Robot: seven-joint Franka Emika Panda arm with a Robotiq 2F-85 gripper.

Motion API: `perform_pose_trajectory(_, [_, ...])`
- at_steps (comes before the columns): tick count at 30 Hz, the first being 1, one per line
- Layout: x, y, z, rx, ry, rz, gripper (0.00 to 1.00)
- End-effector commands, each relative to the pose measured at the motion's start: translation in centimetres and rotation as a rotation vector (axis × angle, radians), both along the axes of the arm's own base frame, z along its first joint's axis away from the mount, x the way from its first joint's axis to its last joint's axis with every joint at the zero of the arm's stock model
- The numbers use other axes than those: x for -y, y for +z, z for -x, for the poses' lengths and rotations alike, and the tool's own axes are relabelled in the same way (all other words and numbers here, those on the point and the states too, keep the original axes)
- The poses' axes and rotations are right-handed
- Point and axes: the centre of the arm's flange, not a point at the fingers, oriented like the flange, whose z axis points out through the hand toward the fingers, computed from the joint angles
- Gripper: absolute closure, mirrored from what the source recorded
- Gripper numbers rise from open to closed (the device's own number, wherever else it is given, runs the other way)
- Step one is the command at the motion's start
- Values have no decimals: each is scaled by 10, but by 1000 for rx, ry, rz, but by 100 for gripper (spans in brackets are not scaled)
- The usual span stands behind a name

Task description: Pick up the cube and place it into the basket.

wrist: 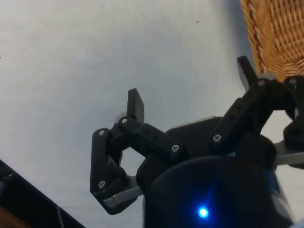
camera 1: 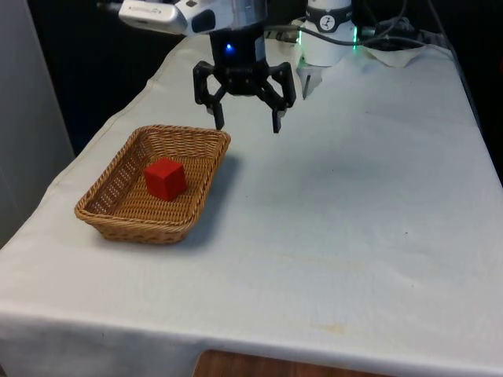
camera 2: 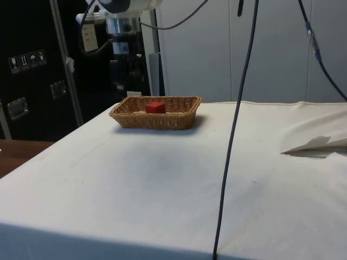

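Cube: red cube [camera 1: 165, 178] is sitting inside the wicker basket [camera 1: 104, 214].
Jaws: my gripper [camera 1: 246, 122] is hanging wide open, gripping nothing — high over the cloth to the right of the basket.

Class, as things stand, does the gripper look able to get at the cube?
Probably yes: the cube lies uncovered in the open basket, and the gripper hangs open above the cloth to the right of the basket, nothing between them.

A red cube [camera 2: 155, 108] sits inside the wicker basket [camera 2: 179, 120] on the white tablecloth [camera 2: 162, 184]. A dark cable [camera 2: 234, 135] hangs in front. The arm's end [camera 2: 122, 27] seems to hover above the cloth beside the basket.
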Motion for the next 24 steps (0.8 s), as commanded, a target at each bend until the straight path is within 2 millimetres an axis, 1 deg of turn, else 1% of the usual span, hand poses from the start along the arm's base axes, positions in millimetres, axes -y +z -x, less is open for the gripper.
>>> perform_pose_trajectory(1, [-5, 1, 2, 1, 11, 1, 0])
perform_pose_trajectory(6, [-14, 1, 2, -3, 33, -2, 0])
perform_pose_trajectory(7, [-18, 1, 3, -4, 42, -4, 0])
perform_pose_trajectory(8, [-15, -1, 0, -7, 34, -7, 0])
perform_pose_trajectory(12, [-25, 2, 4, -6, 58, -7, 0])
perform_pose_trajectory(16, [-30, 2, 4, -12, 66, -15, 0])
perform_pose_trajectory(23, [-45, 5, 8, -8, 96, -15, 0])
perform_pose_trajectory(24, [-42, 3, 6, -15, 91, -21, 0])
